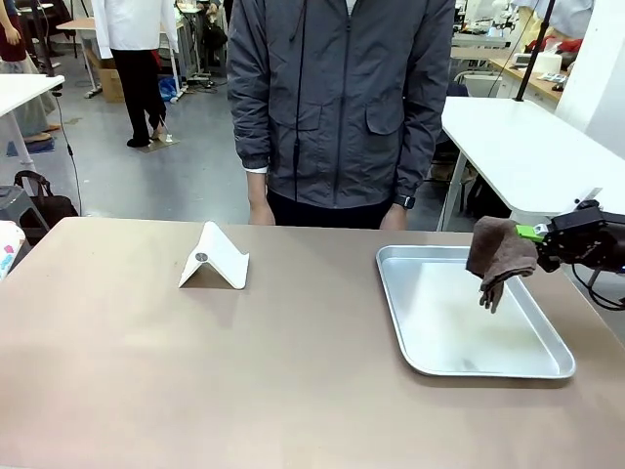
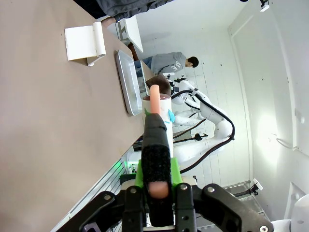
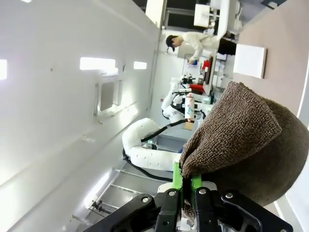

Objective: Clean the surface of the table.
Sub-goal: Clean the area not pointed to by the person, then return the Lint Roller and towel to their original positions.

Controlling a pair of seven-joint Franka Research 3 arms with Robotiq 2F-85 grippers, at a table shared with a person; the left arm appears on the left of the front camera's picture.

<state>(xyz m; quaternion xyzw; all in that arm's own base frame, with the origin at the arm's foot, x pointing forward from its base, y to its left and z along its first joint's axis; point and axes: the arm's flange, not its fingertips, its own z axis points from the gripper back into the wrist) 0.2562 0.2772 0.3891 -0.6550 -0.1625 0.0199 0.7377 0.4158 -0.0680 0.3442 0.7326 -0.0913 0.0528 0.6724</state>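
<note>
Table (image 1: 195, 371) long axis left-right; right jaws pinch hanging cloth (image 1: 498, 256).

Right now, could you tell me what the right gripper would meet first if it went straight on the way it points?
Beyond the brown cloth it holds, the right gripper points level above the tray; the way looks free, perhaps until the left arm.

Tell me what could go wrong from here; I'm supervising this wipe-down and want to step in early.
The brown cloth hangs from the right gripper by one edge over the metal tray; it might slip or snag the rim. A wipe across the table could knock the white folded stand.
</note>
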